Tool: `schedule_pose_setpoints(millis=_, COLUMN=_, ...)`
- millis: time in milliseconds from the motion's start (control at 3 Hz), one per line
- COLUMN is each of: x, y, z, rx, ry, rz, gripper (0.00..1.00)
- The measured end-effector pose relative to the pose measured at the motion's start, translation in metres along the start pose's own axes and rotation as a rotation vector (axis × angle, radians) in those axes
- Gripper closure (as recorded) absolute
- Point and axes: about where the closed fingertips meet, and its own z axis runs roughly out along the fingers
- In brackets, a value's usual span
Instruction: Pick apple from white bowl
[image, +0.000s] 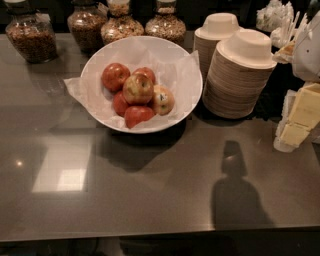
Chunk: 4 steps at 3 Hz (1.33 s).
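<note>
The white bowl (193, 107) stands at the back middle of the dark counter, lined with crinkled white paper. The apple (138, 88), mottled golden-yellow with a red blush, lies on top of the pile in the bowl's middle. A paler apple with a small dark sticker (163, 100) rests at its right. Solid red apples (115, 76) lie around and under it. My gripper (299, 120), white with pale yellow parts, hangs at the right edge of the view. It is well to the right of the bowl, beyond the stacked paper bowls, and holds nothing that I can see.
Two tall stacks of small beige paper bowls (240, 75) stand between the bowl and the gripper. Several glass jars of grains (31, 35) line the back edge. Napkins and cutlery (282, 22) sit at the back right. The counter's front edge (150, 234) runs along the bottom.
</note>
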Motion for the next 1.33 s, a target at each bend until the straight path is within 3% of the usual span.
schedule_pose_setpoints(millis=333, x=-0.002, y=-0.003, z=0.000, rx=0.011, ry=0.002, rz=0.001, gripper=0.00)
schedule_pose_setpoints(millis=667, x=-0.039, y=-0.016, z=0.014, rx=0.016, ry=-0.022, rz=-0.075, gripper=0.00)
schedule_pose_setpoints(millis=1000, x=-0.102, y=-0.020, z=0.022, rx=0.019, ry=-0.065, rz=-0.226, gripper=0.00)
schedule_pose_setpoints(millis=1333, x=-0.102, y=-0.020, z=0.022, rx=0.020, ry=-0.065, rz=-0.225, gripper=0.00)
